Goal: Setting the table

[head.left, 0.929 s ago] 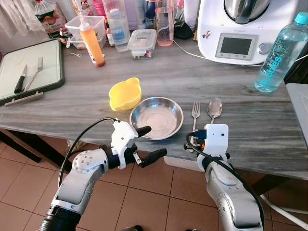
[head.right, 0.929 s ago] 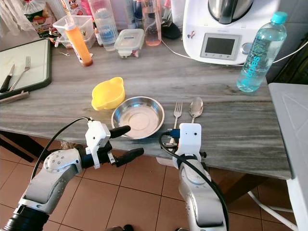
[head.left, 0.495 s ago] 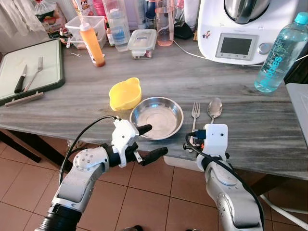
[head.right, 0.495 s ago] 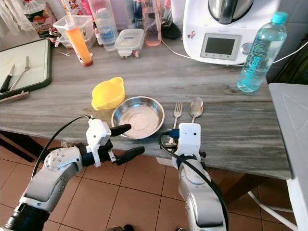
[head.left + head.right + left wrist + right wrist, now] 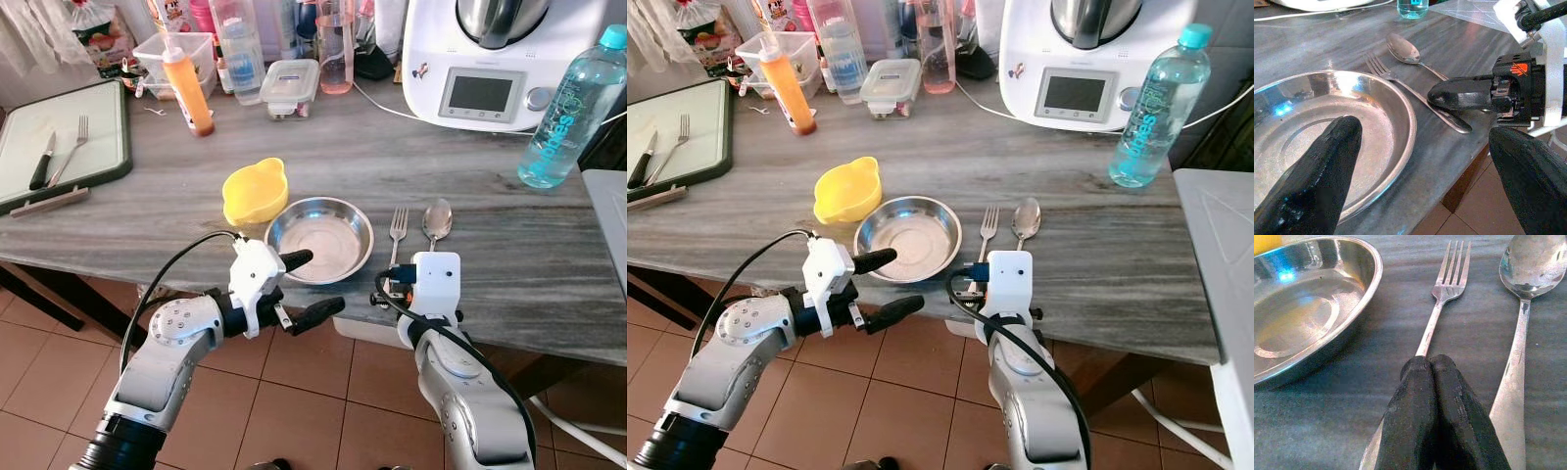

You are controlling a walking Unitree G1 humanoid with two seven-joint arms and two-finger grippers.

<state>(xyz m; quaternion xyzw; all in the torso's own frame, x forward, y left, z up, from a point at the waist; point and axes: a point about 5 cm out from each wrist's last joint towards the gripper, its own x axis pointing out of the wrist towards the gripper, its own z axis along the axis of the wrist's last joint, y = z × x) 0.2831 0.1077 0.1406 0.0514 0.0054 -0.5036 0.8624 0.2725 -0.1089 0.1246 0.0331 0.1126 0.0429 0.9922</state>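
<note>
Right gripper (image 5: 1432, 363) fingertips cover lower part of fork (image 5: 1442, 291) handle; whether they touch it or hover above, can't tell. Spoon (image 5: 1528, 269) bowl cut off at frame edge, handle end too. Steel plate (image 5: 1308, 308) far side cropped. In head views right wrist housing (image 5: 434, 284) hides that gripper's fingers & handle ends. Left gripper (image 5: 1422, 147) finger bases run off frame.

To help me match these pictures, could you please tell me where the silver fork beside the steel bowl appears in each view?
Left eye view: silver fork, centre, right of the round steel bowl.
Right eye view: centre, same neighbours.
Left wrist view: upper middle, past the bowl's rim.
Right wrist view: centre, running under the right tool's fingertips.
Shared landmark: the silver spoon alongside it.
</note>
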